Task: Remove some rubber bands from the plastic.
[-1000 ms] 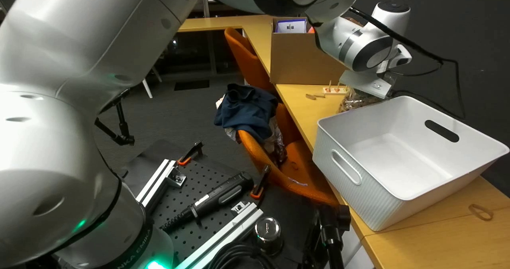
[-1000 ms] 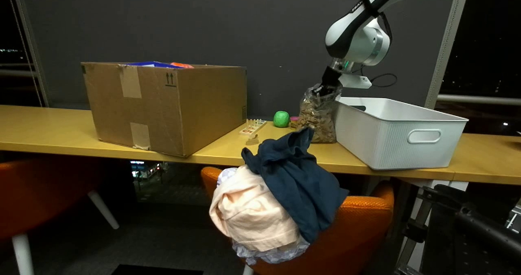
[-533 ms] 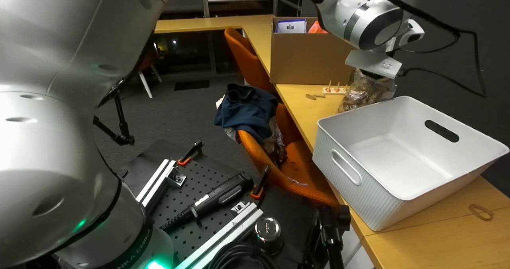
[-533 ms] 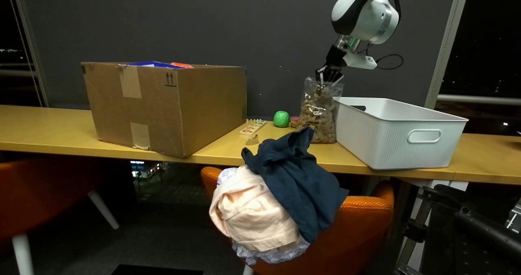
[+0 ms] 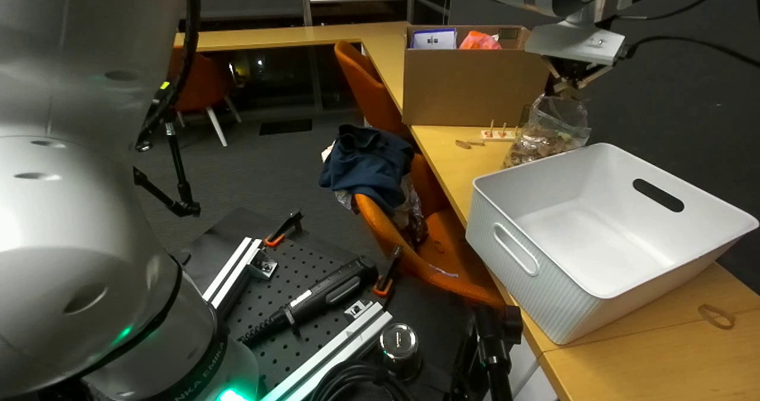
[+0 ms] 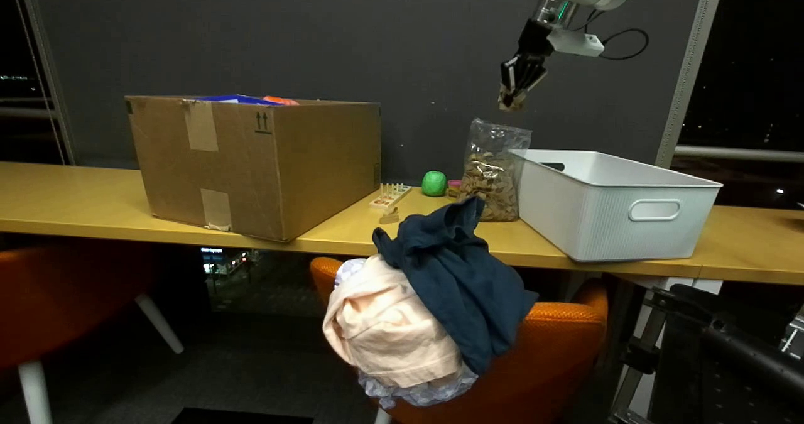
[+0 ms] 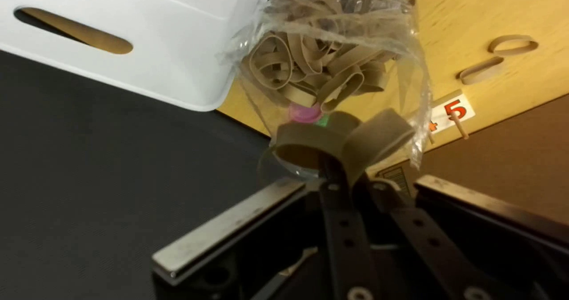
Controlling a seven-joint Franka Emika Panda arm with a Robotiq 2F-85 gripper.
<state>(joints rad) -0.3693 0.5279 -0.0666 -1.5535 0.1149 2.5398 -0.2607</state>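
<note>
In an exterior view the gripper (image 6: 513, 91) pinches tan rubber bands (image 7: 379, 141), count unclear, at twelve o'clock above the clear plastic bag (image 6: 496, 137) on the desk (image 6: 355, 228). That removal looks done; releasing them presumably remains, and more bands (image 6: 491, 188) lie inside the bag.

In an exterior view I look down past the nearby arm (image 5: 77, 199), along the tabletop (image 5: 641, 371); in an exterior view, straight over a chair (image 6: 559, 355) to the tabletop's edge. Tub (image 6: 600, 223), bag (image 6: 493, 185) and box (image 6: 251, 166) show in both exterior views. The wrist view peers closely past the tool (image 7: 354, 186) into the bag.
</note>
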